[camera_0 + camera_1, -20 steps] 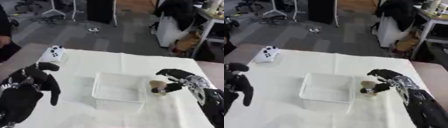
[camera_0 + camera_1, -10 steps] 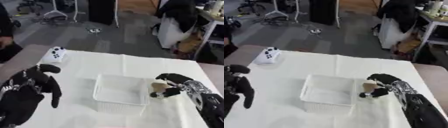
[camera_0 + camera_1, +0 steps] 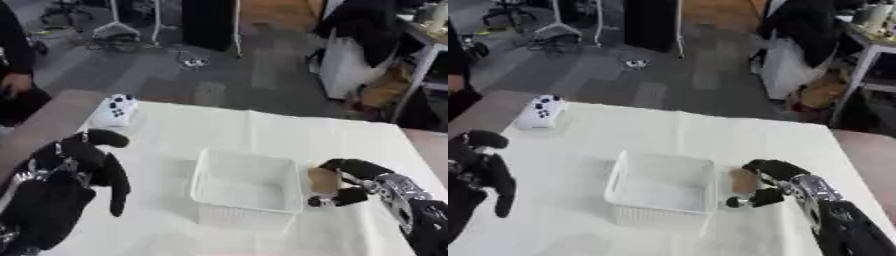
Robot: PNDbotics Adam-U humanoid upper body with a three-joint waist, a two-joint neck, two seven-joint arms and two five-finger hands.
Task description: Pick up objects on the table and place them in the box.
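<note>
Once it has pinched the small brown block just right of the box, the right hand should clear the rim before letting go. The left hand idles, fingers relaxed.

White box at frame centre on a white table; tan-brown object just right of it; white controller with dark buttons upper left; both hands black, left, right

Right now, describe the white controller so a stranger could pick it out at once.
Start at the white cloth-covered table with the white mesh box in its middle. Go to the far left corner: the white game controller lies there alone, small and rounded, with dark buttons on top.
</note>
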